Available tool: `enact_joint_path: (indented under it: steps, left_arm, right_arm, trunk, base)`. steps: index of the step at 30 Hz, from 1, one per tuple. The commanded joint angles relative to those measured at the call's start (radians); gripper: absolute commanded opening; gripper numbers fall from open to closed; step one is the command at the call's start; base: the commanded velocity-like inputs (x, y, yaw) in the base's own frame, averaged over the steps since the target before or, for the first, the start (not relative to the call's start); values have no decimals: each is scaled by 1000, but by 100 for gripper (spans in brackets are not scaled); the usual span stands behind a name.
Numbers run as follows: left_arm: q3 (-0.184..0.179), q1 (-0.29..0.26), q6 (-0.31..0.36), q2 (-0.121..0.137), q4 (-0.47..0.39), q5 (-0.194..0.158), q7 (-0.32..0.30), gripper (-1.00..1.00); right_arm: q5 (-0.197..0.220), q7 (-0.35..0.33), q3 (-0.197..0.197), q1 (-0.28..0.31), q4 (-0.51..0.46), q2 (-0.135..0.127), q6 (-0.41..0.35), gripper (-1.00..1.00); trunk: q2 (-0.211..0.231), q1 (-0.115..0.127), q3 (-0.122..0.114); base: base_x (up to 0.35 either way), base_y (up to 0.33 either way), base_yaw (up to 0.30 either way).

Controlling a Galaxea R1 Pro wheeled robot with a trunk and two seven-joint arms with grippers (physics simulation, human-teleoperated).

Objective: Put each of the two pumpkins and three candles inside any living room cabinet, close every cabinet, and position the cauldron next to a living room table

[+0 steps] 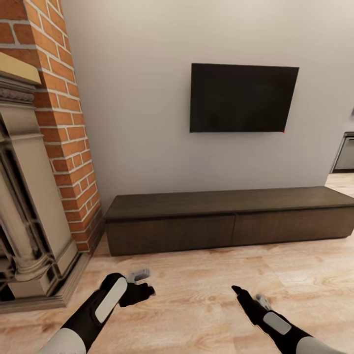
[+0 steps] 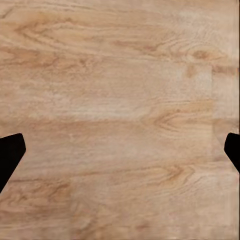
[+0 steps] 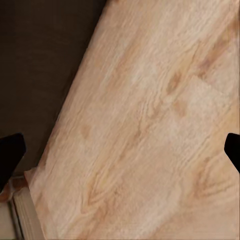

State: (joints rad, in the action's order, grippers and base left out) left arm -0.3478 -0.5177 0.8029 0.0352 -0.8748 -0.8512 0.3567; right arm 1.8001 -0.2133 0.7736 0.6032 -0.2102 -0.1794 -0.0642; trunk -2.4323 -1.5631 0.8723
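1. Cabinet point(image 1: 231, 221): one long, low dark-brown unit standing against the pale wall; two flat fronts are visible, both flush and closed, meeting at a seam near the middle. Its left end sits just beside the brick column point(image 1: 64, 123); its right end runs out of the head view's right edge.
2. Top of the cabinet: a bare dark surface from its left corner to the right edge of the view.
3. Television point(image 1: 243, 97): one dark flat screen mounted on the wall above the cabinet, well apart from its top.
4. Fireplace point(image 1: 24, 206): one ornate stone surround at the left edge of the head view, its plinth resting on the wooden floor point(image 1: 206, 290) beside the cabinet's left corner.
5. Open room: a wide strip of light plank floor lies between the cabinet's front edge and the two arms; a doorway opening shows at the far right edge.
6. Left gripper point(image 1: 140, 291): held low over the floor, near the fireplace plinth; in the left wrist view its two dark fingertips point(image 2: 10, 155) stand at opposite edges, wide apart, with nothing but floor between them.
7. Right gripper point(image 1: 241, 295): held low over the floor, pointing towards the cabinet; in the right wrist view its fingertips point(image 3: 10, 155) are likewise spread wide with nothing between, over floor bordering a dark cabinet front point(image 3: 40, 75)
8. Count: one cabinet, two fronts, two grippers
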Motion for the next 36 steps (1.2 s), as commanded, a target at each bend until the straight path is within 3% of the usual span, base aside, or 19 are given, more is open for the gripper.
enact_joint_path:
  steps: [1,2,3,4,7,8,9,11,12,15,19,27,32,36]
  left_arm:
    - [5,-1,39,5,-3,-50,9,100]
    - [21,-1,75,14,-3,-114,7,100]
    - [25,-1,83,17,-4,-136,5,100]
    - [31,-1,101,24,-3,-198,-26,100]
    - [33,-1,149,47,2,-268,-156,100]
    - [35,-1,157,54,4,-273,-188,100]
    - [37,-1,170,69,11,-281,-261,100]
    - [35,-1,183,104,26,-286,-427,100]
    - [33,-1,187,129,33,-285,-547,100]
    - [33,-1,190,164,70,-283,-686,100]
    - [44,-1,191,173,128,-293,-748,100]
    - [32,0,190,173,151,-285,-926,100]
    - [31,1,189,172,176,-282,-956,100]
    - [32,1,190,170,180,-285,-959,100]
  right_arm:
    - [27,-4,-4,1,-4,-7,-2,100]
    - [43,-8,-27,2,-23,-12,-3,100]
    - [46,-11,-36,2,-33,-14,-4,100]
    - [51,-18,-66,2,-73,-20,-8,100]
    - [54,-27,-99,3,-123,-25,-9,100]
    - [54,-28,-101,3,-128,-25,-9,100]
    - [54,-32,-105,3,-135,-26,-9,100]
    - [53,-36,-108,3,-144,-26,-6,100]
    - [52,-38,-109,4,-147,-26,-6,100]
    - [52,-39,-109,5,-151,-26,-5,100]
    - [51,-42,-111,6,-150,-26,2,100]
    - [51,-112,-110,6,-151,-21,7,100]
    - [51,-181,-111,6,-150,-17,14,100]
    - [56,-195,-116,6,-149,-17,16,100]
  trunk:
    - [0,0,1]
    - [0,0,1]
    - [0,0,1]
    - [0,0,1]
    - [0,0,1]
    - [0,0,1]
    - [0,0,1]
    - [0,0,1]
    - [0,0,1]
    - [0,0,1]
    - [0,0,1]
    - [0,0,1]
    - [0,0,1]
    - [0,0,1]
  base:
    - [123,1,0]
    - [98,0,0]
    - [94,0,0]
    - [88,0,0]
    - [131,0,0]
    - [208,0,0]
    - [255,0,0]
    - [294,0,0]
    - [320,0,0]
    - [330,0,0]
    - [336,0,0]
    - [338,0,0]
    - [338,0,0]
    - [338,0,0]
